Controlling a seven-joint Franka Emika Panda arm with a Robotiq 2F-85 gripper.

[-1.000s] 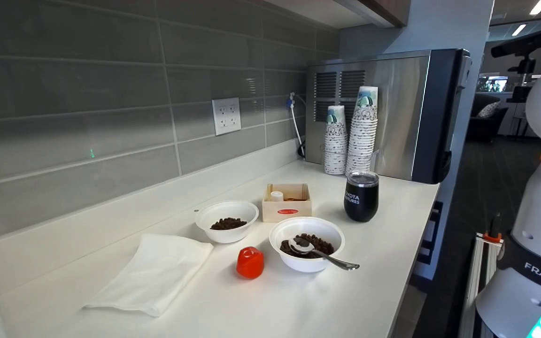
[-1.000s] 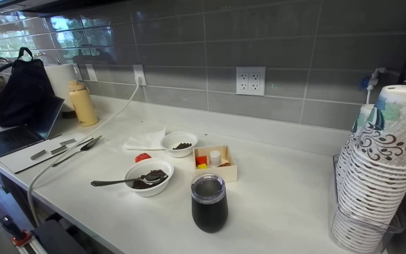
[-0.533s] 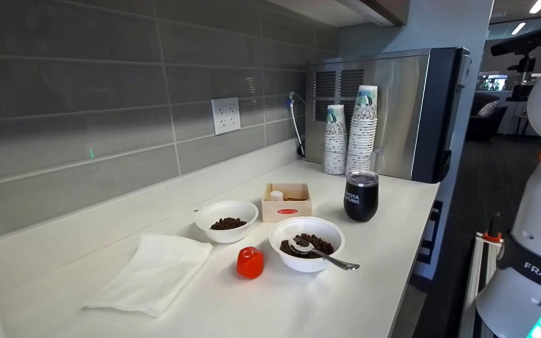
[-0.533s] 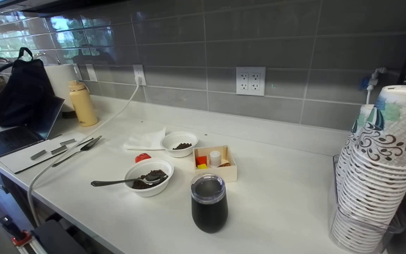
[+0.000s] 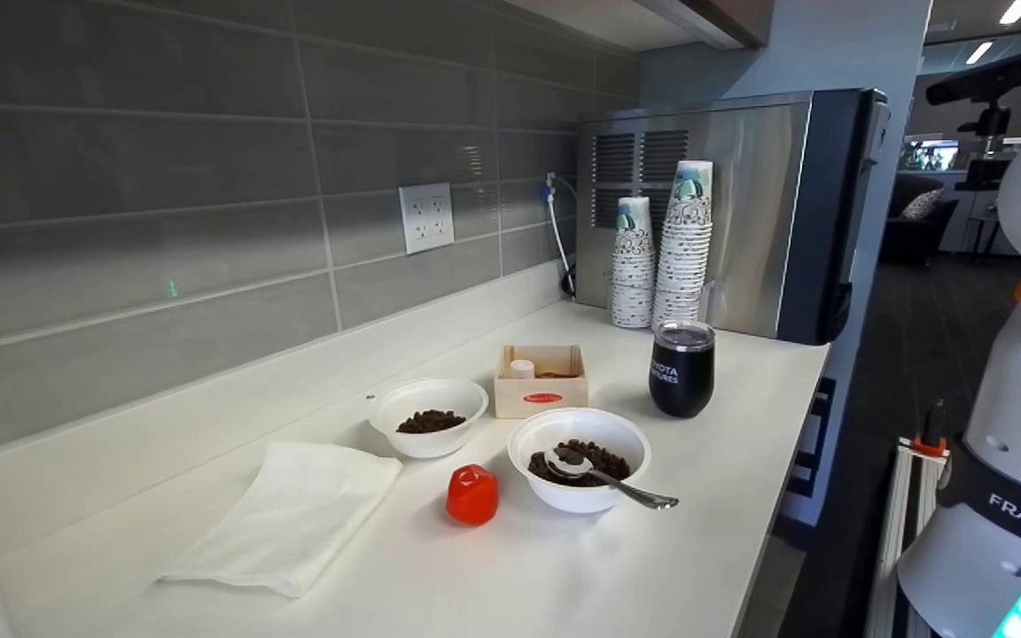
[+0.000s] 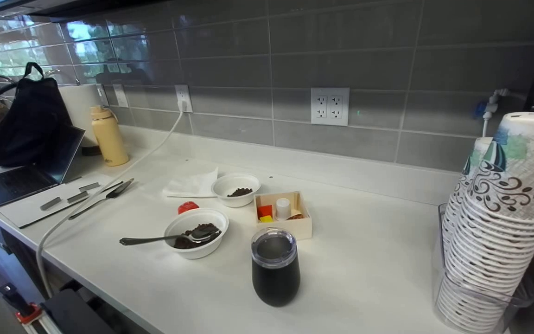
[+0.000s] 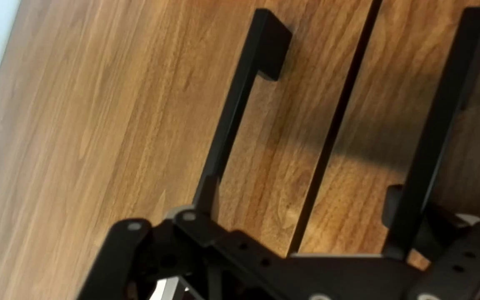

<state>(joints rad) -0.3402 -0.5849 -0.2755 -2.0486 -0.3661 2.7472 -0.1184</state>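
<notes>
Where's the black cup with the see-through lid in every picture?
In an exterior view: the black cup is right of the middle, a bit low.
In an exterior view: the black cup is below the middle.
In the wrist view: not there; a black handle shows by the tool.
Landmark: the wooden box, in both exterior views, not the wrist.

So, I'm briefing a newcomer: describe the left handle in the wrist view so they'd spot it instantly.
Find the wooden front, split by a slanting dark gap. The left handle is the black bar left of that gap; unlike the right handle, it clearly shows a blocky top end.
</notes>
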